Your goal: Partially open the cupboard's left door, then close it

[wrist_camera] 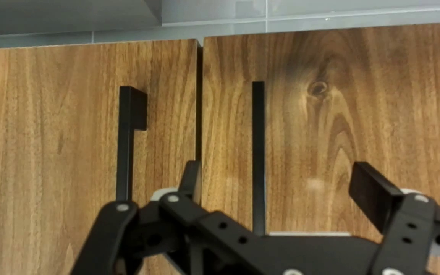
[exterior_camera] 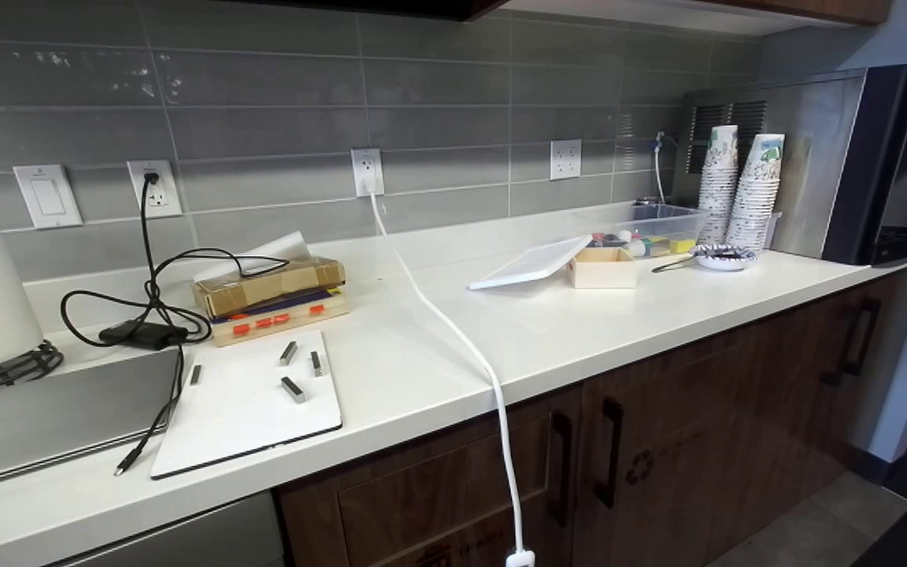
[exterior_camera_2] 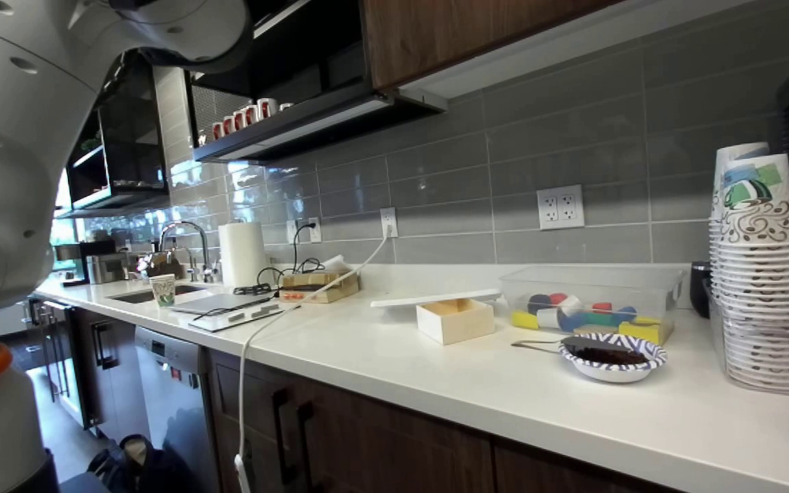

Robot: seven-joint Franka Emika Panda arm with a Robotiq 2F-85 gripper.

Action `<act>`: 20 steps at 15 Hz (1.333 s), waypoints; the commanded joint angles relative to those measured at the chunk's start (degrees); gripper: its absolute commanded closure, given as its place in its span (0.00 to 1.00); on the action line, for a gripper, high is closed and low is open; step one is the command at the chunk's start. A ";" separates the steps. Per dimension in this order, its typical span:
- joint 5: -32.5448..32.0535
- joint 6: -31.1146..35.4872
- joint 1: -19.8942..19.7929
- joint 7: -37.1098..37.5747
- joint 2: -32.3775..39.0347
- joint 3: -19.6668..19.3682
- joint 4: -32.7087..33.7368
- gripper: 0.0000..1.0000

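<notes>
In wrist view, the pincer [wrist_camera: 281,183] is spread, presumably so the handle [wrist_camera: 258,152] seen between, pointing to twelve o'clock, can be grasped.

Room both sides of handle [wrist_camera: 258,152] beyond gripper [wrist_camera: 281,185] gap; 2nd handle [wrist_camera: 125,145] outside.

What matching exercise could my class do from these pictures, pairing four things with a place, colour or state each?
Things:
1. end effector
2. cupboard doors
3. white cord
4. bowl

Descriptions:
A. draped over the edge of the counter
B. white with a bluish pattern
C. jaws wide apart
D. brown wood

Right pairs: 1-C, 2-D, 3-A, 4-B
</notes>
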 commanded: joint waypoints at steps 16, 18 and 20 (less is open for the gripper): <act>-17.41 11.35 -6.75 8.00 8.97 20.91 11.39 0.00; -18.51 10.98 -7.47 8.26 9.46 22.64 12.11 0.25; -18.96 10.42 -8.23 8.10 9.94 24.35 12.80 0.42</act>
